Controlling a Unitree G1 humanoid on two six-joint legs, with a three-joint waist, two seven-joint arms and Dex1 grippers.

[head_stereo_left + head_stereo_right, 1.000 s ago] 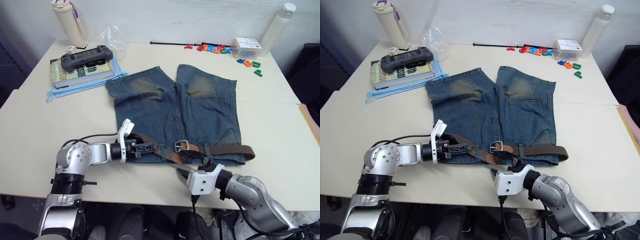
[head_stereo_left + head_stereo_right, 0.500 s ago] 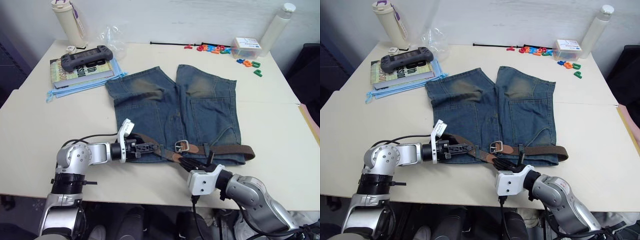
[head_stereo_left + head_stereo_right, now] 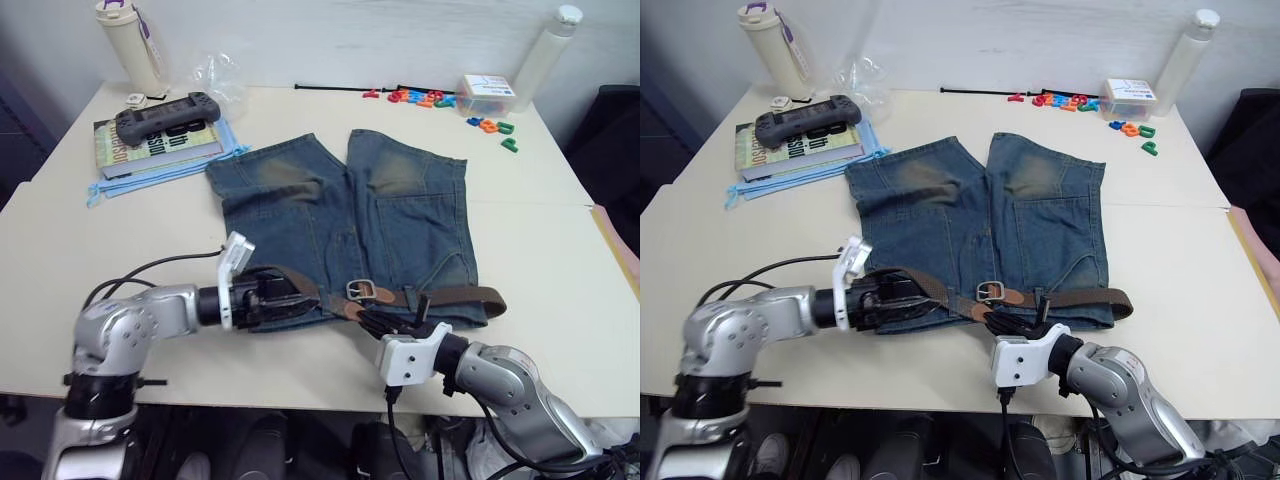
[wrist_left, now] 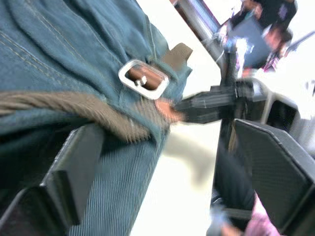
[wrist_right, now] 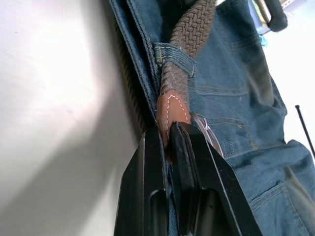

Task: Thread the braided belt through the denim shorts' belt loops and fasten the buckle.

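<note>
Right claw (image 5: 167, 129): clamped on the braided belt (image 5: 189, 39) tip, just past a belt loop (image 5: 175, 57).
Left claw (image 3: 283, 295): spread over the denim shorts (image 3: 340, 215) waistband on the worktop (image 3: 120, 240).
Risk: the tip may slip free before reaching the buckle (image 3: 362, 291); pulling may bunch the shorts.

From head height, our stereo pair looks forward and down across the whole table (image 3: 560, 250), taking in the denim shorts (image 3: 350, 225) from the waistband side; our two eye views share nearly the same scene, slightly offset. Our left wrist camera sits very near the waistband, facing along it toward the buckle (image 4: 143, 79), with the right gripper (image 4: 206, 103) beyond. Our right wrist camera looks close along its own fingers at the braided belt (image 5: 189, 42), a stretch both eye views also cover.
</note>
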